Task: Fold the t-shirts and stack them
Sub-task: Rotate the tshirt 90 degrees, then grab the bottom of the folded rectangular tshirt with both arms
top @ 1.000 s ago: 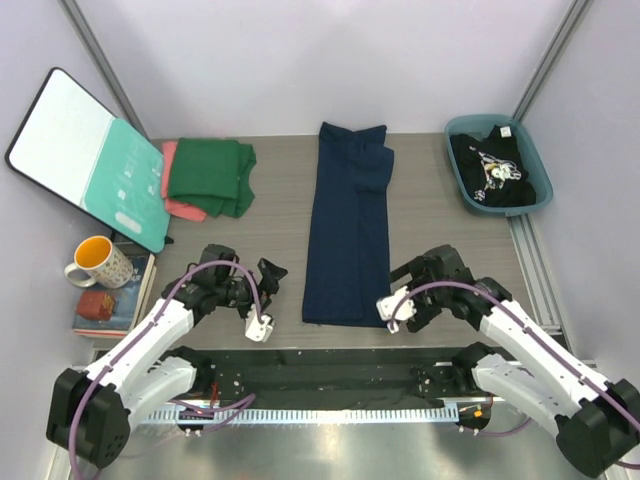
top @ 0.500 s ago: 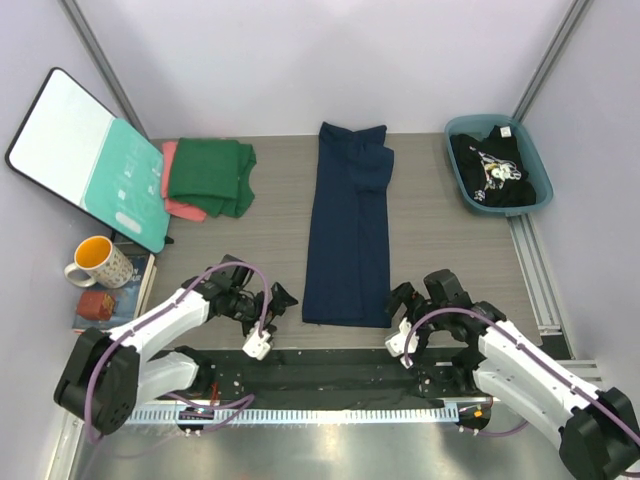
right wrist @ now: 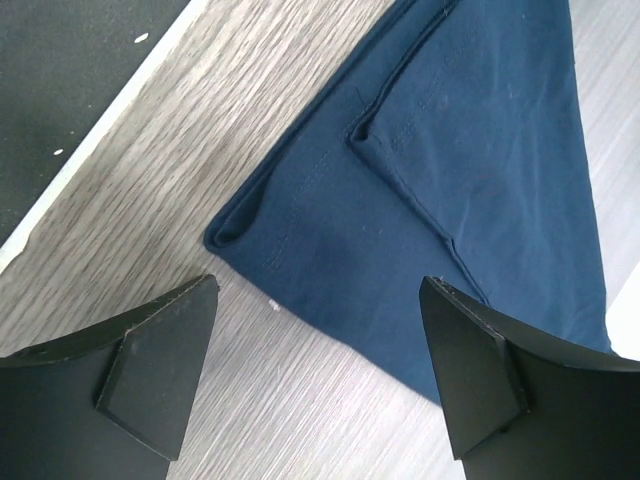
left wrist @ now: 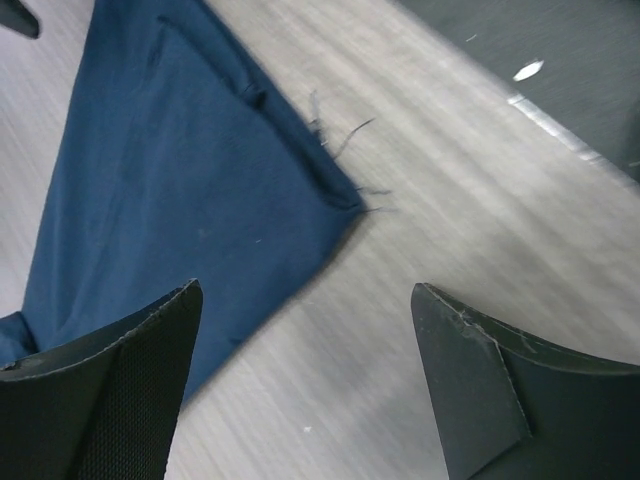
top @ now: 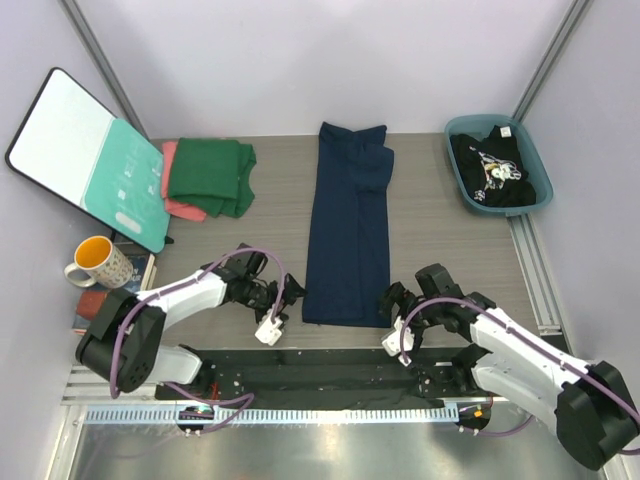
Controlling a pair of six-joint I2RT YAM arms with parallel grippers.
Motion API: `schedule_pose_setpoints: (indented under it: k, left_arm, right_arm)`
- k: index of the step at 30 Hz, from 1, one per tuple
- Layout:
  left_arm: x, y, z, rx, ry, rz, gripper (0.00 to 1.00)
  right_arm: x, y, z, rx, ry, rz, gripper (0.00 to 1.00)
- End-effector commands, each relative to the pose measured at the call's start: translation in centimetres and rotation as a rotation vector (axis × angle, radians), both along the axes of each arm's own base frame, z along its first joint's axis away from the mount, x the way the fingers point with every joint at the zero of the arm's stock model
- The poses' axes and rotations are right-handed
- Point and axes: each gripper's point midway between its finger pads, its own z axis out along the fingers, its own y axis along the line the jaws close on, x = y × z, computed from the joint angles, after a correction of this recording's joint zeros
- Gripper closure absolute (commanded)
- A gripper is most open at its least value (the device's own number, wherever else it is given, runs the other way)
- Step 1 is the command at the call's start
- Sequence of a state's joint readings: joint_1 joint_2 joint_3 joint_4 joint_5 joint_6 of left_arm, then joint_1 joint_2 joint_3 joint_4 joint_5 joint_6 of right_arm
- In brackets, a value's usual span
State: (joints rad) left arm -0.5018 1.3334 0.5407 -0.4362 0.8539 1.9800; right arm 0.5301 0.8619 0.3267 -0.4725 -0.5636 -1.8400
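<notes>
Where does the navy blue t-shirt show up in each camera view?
Top external: navy blue t-shirt, a long folded strip running front to back at table centre.
Left wrist: upper left, frayed corner pointing right.
Right wrist: upper right, folded corner pointing left.
Shared landmark: the black mat along the table's near edge, seen in all three.

I can't read a single word or number from here. The black t-shirt (top: 492,172) in the bin (top: 457,128) carries a white print, but it looks like a picture, with no letters I can make out. The teal half of the board (top: 122,190) has pale marks and a white strip, all too small for me to read.
</notes>
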Motion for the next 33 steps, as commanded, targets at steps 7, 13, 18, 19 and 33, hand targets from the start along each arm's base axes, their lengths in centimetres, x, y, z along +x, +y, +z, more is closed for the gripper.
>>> schedule_pose_setpoints:
  k: [7, 13, 18, 19, 33]
  left_arm:
    - [2.3, -2.6, 0.7, -0.057, -0.114, -0.124, 0.22]
    - [0.4, -2.9, 0.7, -0.057, -0.054, -0.203, 0.37]
    - [-1.2, -3.0, 0.3, -0.050, -0.021, -0.255, 0.37]
    - [-1.4, -2.9, 0.1, -0.045, -0.017, -0.259, 0.37]
    - [-0.9, -3.9, -2.7, 0.016, -0.031, -0.249, 0.58]
  right_arm:
    - [-0.5, 1.1, 0.1, -0.017, 0.077, 0.047, 0.15]
    - [-0.8, 0.9, 0.1, -0.016, 0.088, 0.031, 0.16]
    - [-0.8, 1.0, -0.1, -0.020, 0.111, 0.026, 0.16]
    - [-0.9, 1.0, -0.2, -0.020, 0.117, 0.025, 0.16]
    - [-1.0, 1.8, -0.8, -0.017, 0.146, 0.030, 0.21]
